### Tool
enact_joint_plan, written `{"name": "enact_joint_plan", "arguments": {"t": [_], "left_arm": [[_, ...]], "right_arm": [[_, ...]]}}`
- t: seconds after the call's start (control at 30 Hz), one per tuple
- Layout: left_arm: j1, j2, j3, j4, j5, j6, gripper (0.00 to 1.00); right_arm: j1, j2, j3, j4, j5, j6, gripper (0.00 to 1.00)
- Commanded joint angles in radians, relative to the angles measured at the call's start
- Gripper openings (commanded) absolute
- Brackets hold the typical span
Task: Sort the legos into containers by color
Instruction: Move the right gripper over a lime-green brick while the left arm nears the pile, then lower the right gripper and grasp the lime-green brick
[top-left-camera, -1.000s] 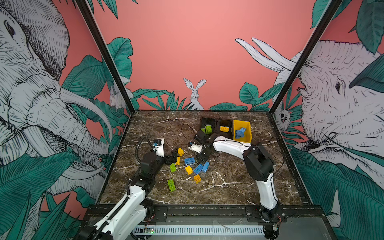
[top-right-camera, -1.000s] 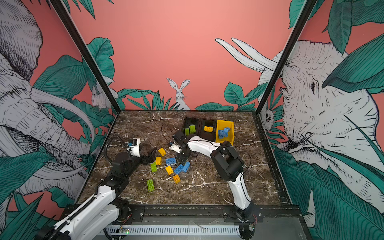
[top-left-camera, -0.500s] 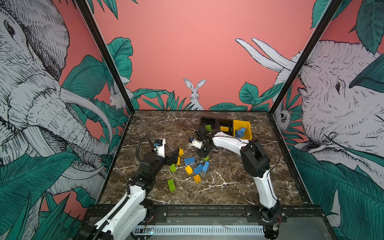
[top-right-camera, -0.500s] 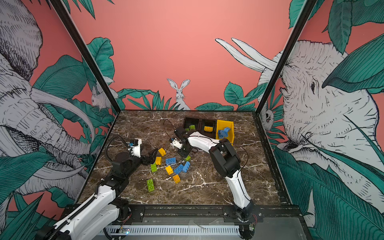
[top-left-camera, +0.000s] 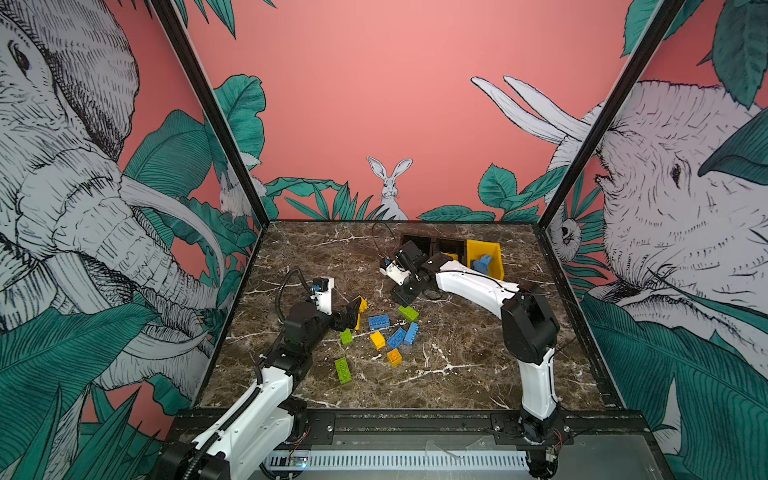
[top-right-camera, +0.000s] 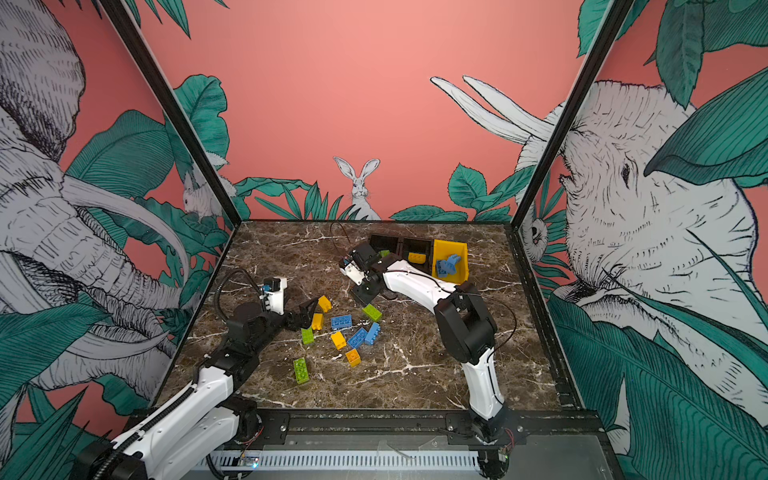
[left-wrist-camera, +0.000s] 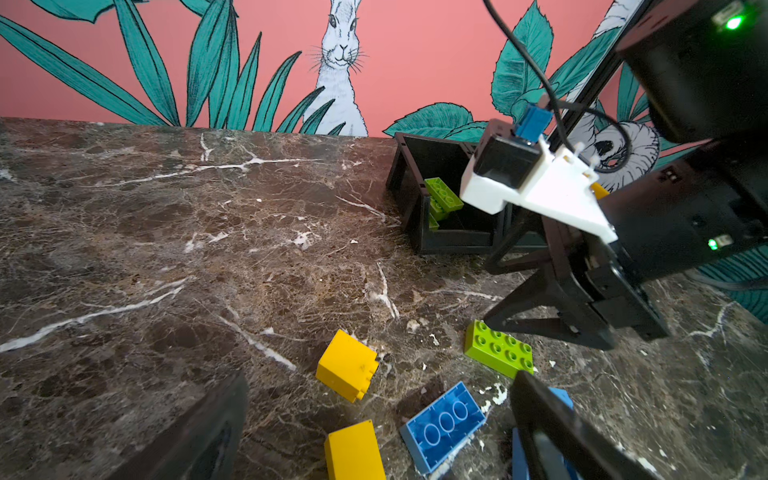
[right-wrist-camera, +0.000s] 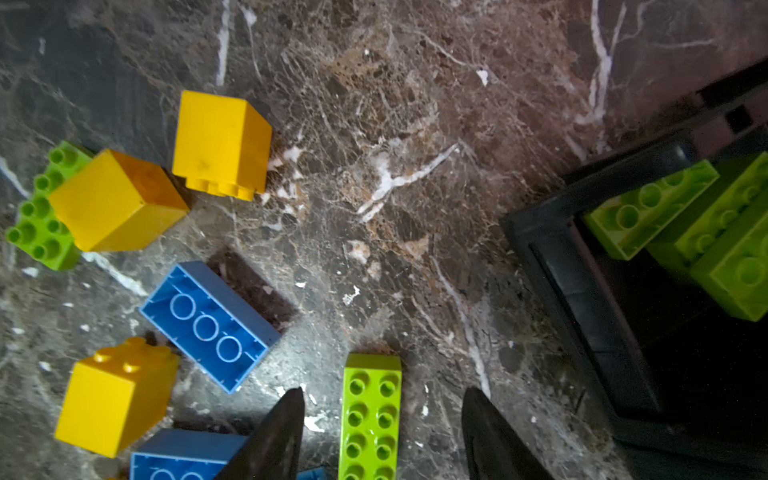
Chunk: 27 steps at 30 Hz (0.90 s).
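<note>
Brick (right-wrist-camera: 371, 415), lime green, long, flat on the worktop (right-wrist-camera: 374, 124), studs up. It lies between the two fingers (right-wrist-camera: 274, 436) of the right hand (right-wrist-camera: 383, 395). Bare worktop shows on both sides of it, so the fingers straddle it without touching. Nothing is held. The hand is spread partway, wider than the narrow side of the piece.

Step, as judged: pick this piece for the black bin (right-wrist-camera: 540, 245) just off to one side of the hand, where other green bricks (right-wrist-camera: 648, 208) already lie. To do it well:
- Drop straight down so the pads meet the long smooth sides, low and centred along the length.
- Close squarely, or it may swivel.
- Keep off the blue brick (right-wrist-camera: 210, 326) near one finger.
- Lift clear of the bin's rim before crossing over.

Left hand (top-right-camera: 306, 311) is spread wide, empty and raised over the worktop, with yellow bricks (top-right-camera: 324, 303) just ahead of it. It is well apart from the right hand.
</note>
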Motion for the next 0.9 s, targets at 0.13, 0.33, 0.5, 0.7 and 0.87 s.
{"name": "enact_joint_plan", "arguments": {"t": [0.13,0.33,0.5,0.7,0.87], "left_arm": [[-0.007,0.001,0.030,-0.007,0.009,0.021,0.99],[-0.006,0.027,0.040,-0.009,0.022,0.024,0.99],[-0.008,0.023,0.036,-0.008,0.009,0.029,0.99],[-0.008,0.020,0.036,-0.009,0.008,0.032,0.99],[-0.008,0.026,0.037,-0.009,0.010,0.030,0.99]], "right_arm": [[0.003,0.017,-0.066,-0.058,0.052,0.050,0.67],[0.004,0.038,-0.132,-0.020,0.037,0.058,0.67],[0.004,0.045,-0.148,0.003,0.034,0.054,0.60],[0.004,0.021,-0.153,0.031,0.039,0.063,0.41],[-0.006,-0.046,-0.175,0.076,0.049,0.081,0.30]]}}
